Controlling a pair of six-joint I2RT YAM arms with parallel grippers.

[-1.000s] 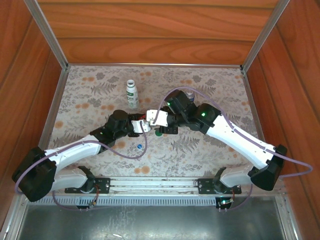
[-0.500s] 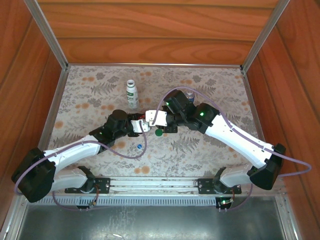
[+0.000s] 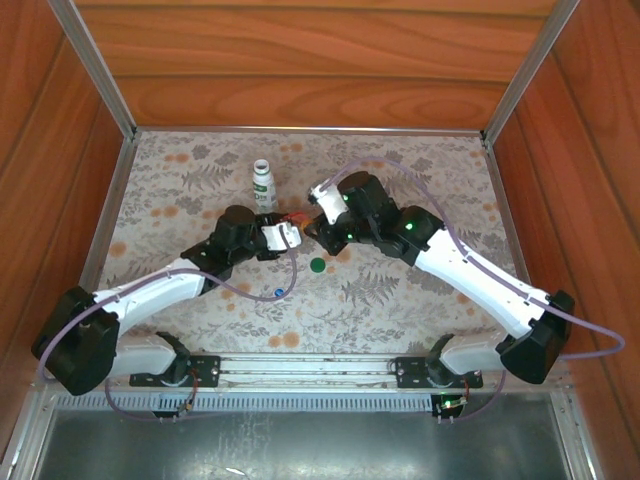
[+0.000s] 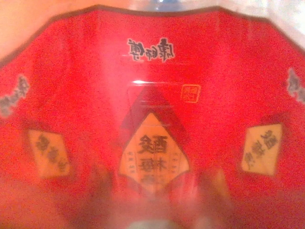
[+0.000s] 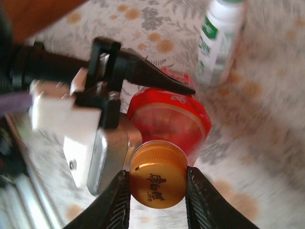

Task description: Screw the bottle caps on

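Note:
The red bottle [image 4: 157, 86] is tilted between the two arms, with my left gripper [image 3: 283, 236] half open around its body; its label sits right against the left wrist camera. My right gripper [image 5: 157, 183] is shut on the orange cap [image 5: 158, 175], which sits on the neck of the red bottle [image 5: 169, 119]. The left gripper [image 5: 102, 90] holds that bottle from the side. The white bottle with a green label [image 3: 263, 186] stands upright just behind the grippers, without a cap. A green cap [image 3: 317, 265] and a blue cap [image 3: 277, 293] lie loose on the mat.
The floral mat [image 3: 180, 190] is walled in by wooden panels [image 3: 300, 80] at the back and on both sides. A metal rail [image 3: 300, 370] runs along the near edge. The white bottle [image 5: 219, 43] stands close beyond the held red bottle.
Both grippers have moved slightly toward the back with the red bottle. The right gripper has closed on the orange cap.

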